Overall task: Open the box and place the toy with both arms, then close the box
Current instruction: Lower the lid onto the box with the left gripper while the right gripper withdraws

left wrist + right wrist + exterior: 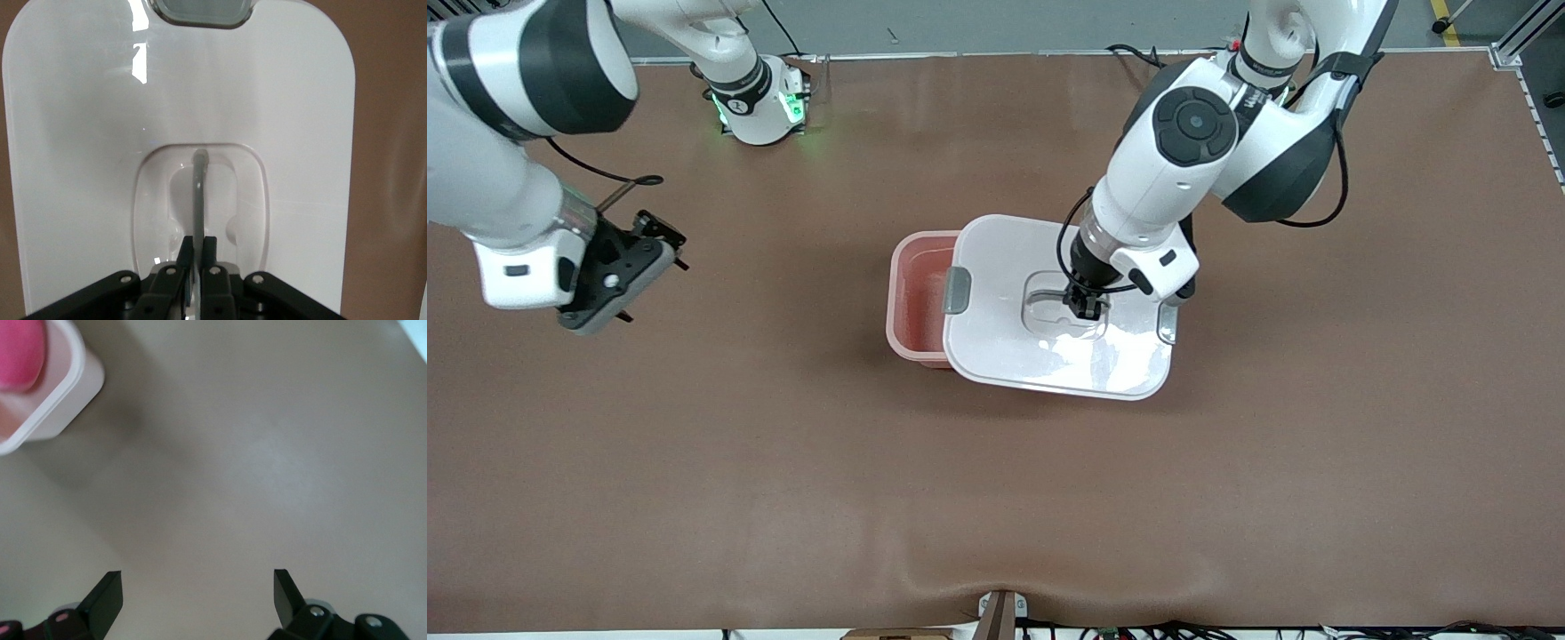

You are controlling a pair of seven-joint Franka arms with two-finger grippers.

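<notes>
The white lid (1032, 356) lies askew over the pink box (911, 293), shifted toward the left arm's end, so a strip of the box stands uncovered. My left gripper (1085, 307) is over the lid's middle, shut on the thin clear handle (199, 193) in its recess; in the left wrist view the fingertips (189, 248) pinch the handle. The bright pink toy (20, 353) shows in the right wrist view, inside the box (73, 380). My right gripper (618, 284) hangs open over bare table toward the right arm's end, with nothing between its fingers (110, 587).
Grey clips sit on the lid's two short sides (958, 290) (1167, 322). The brown table (996, 498) stretches wide around the box. The right arm's base (760, 107) stands at the table's edge farthest from the front camera.
</notes>
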